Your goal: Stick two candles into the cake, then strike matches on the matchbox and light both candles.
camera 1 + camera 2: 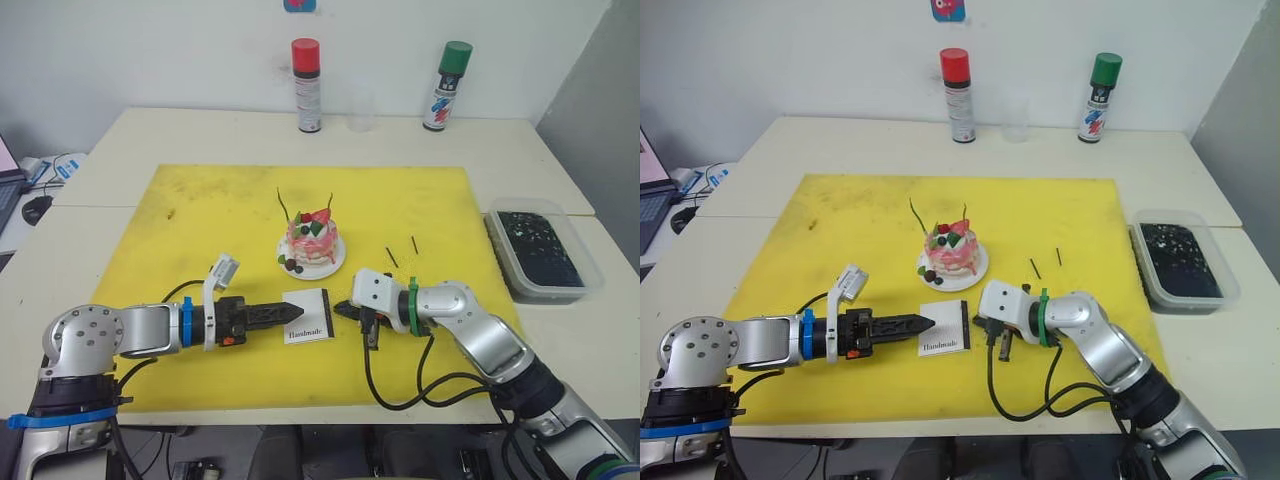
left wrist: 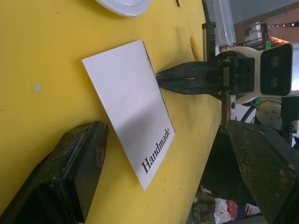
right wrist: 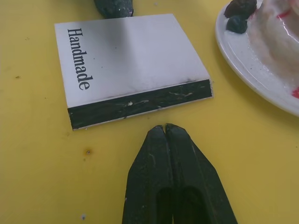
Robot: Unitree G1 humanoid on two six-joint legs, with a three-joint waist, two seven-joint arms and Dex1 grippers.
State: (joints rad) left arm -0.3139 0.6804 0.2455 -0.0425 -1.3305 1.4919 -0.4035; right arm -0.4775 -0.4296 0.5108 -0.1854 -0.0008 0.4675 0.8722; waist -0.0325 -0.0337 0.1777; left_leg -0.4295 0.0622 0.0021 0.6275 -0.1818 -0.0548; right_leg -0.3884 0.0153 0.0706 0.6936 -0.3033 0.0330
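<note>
Right wrist view: right tool (image 3: 166,128) closed, near matchbox (image 3: 126,65) strip edge.

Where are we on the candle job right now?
Done: both candles stand in the cake. In hand: left gripper open and right gripper shut flank the matchbox, holding nothing. Left: matches lie unstruck on the mat; no flame shows.

Both arms reach inward, low and level. The left claw (image 1: 283,312) stands open; the right claw (image 3: 166,133) is pressed closed, tips facing the left's.
</note>
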